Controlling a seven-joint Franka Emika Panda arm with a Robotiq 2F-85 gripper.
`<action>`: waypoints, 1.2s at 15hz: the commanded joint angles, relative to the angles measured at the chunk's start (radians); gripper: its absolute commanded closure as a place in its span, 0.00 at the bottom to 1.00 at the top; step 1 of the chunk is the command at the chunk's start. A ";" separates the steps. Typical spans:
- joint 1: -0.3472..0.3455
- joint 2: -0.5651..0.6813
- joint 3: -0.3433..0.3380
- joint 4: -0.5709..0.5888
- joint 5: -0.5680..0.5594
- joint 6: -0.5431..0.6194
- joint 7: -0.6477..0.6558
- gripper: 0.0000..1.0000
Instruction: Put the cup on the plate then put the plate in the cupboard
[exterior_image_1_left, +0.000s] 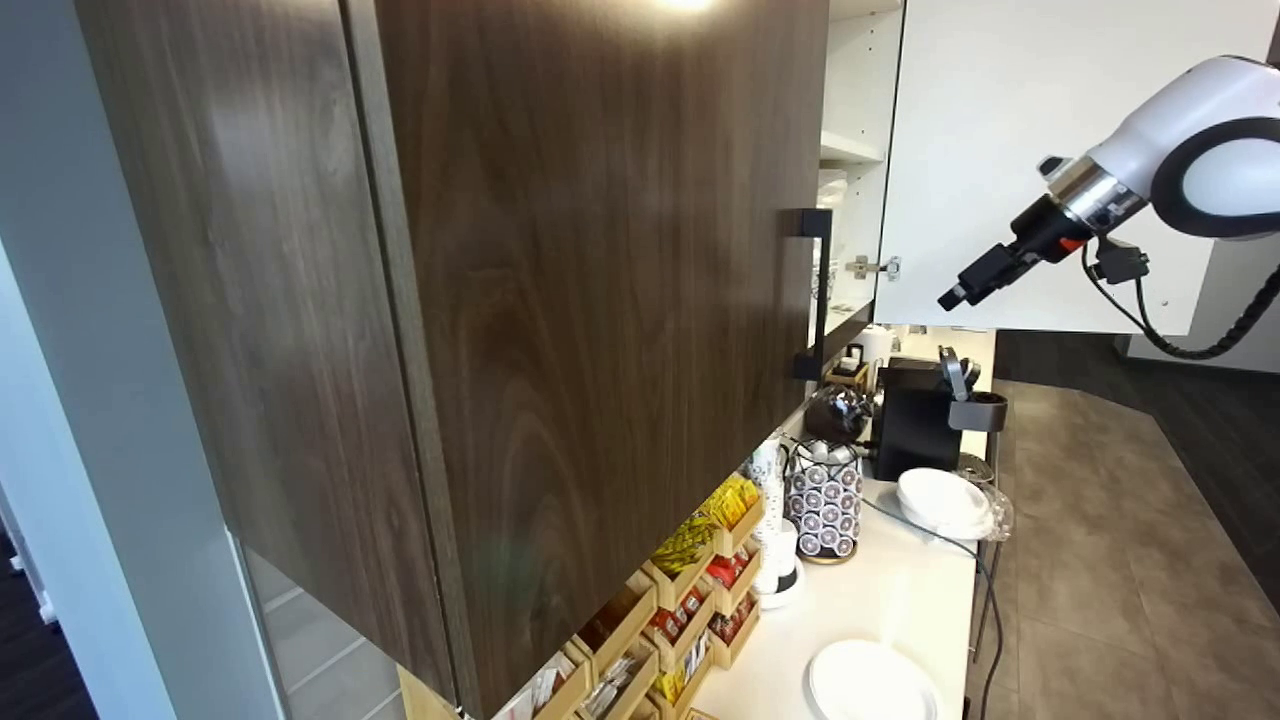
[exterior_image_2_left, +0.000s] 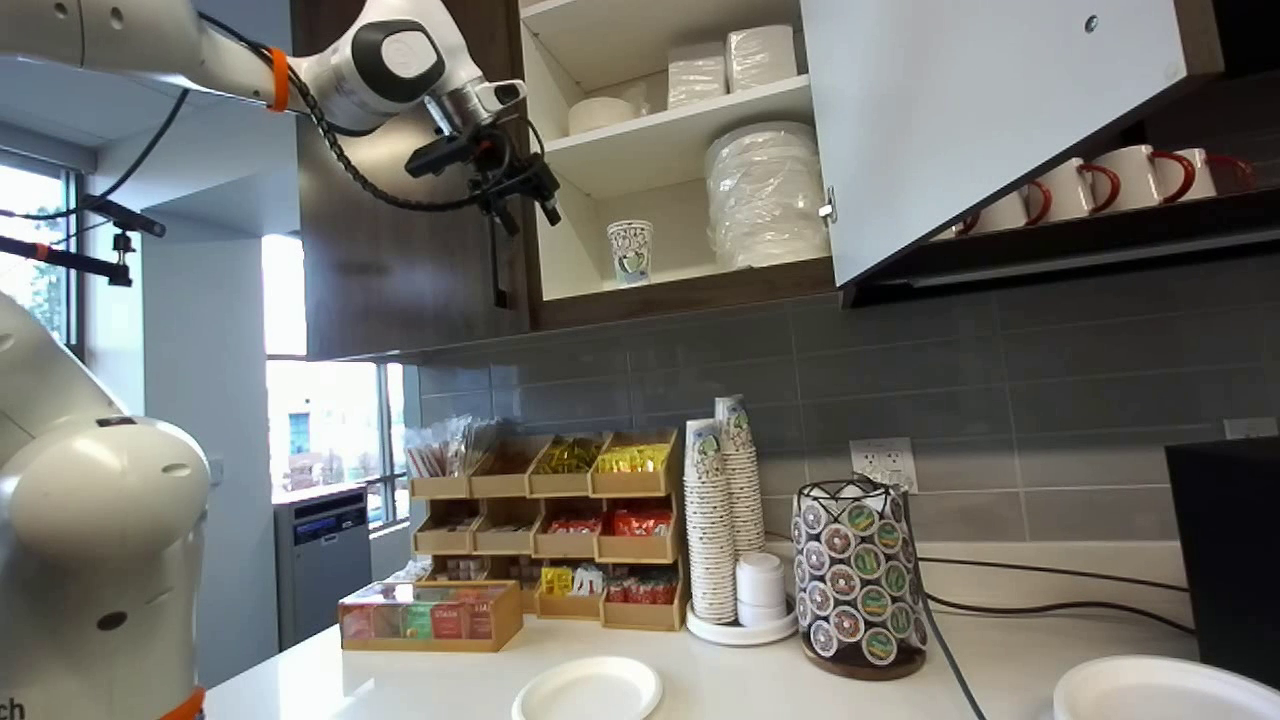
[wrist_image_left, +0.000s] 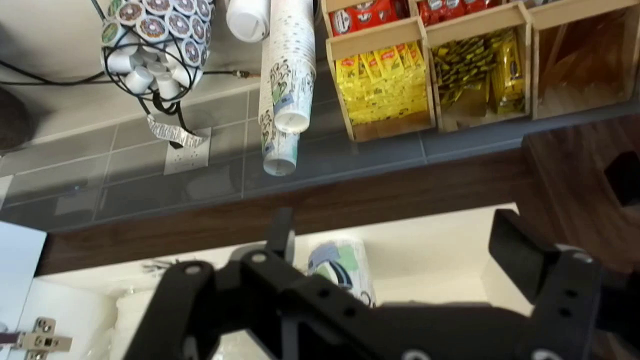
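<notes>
— Your pincer (exterior_image_2_left: 531, 214) is hanging left of centre, in the upper part of an exterior view; the wrist view is showing you its jaws standing wide apart.

— And you're finding a white plate (exterior_image_2_left: 588, 690) lying on the bench (exterior_image_2_left: 720, 692), bottom middle.

— Your paper cup (exterior_image_2_left: 631, 255) is standing upper middle, inside the cupboard (exterior_image_2_left: 680, 205).

— And another white plate (exterior_image_2_left: 1165, 697) is lying at your lower right.

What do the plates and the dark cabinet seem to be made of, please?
Plates: probably paper or plastic, fairly matte; their white rims show no sharp glints. Dark cabinet: wood or laminate with a satin sheen, judging by its brown grain and blurred glare.
</notes>
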 joint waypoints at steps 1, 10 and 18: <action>-0.011 0.090 0.018 0.112 0.026 0.056 0.075 0.00; -0.115 0.304 0.099 0.357 -0.076 0.000 0.357 0.00; -0.117 0.482 0.100 0.598 -0.083 -0.115 0.531 0.00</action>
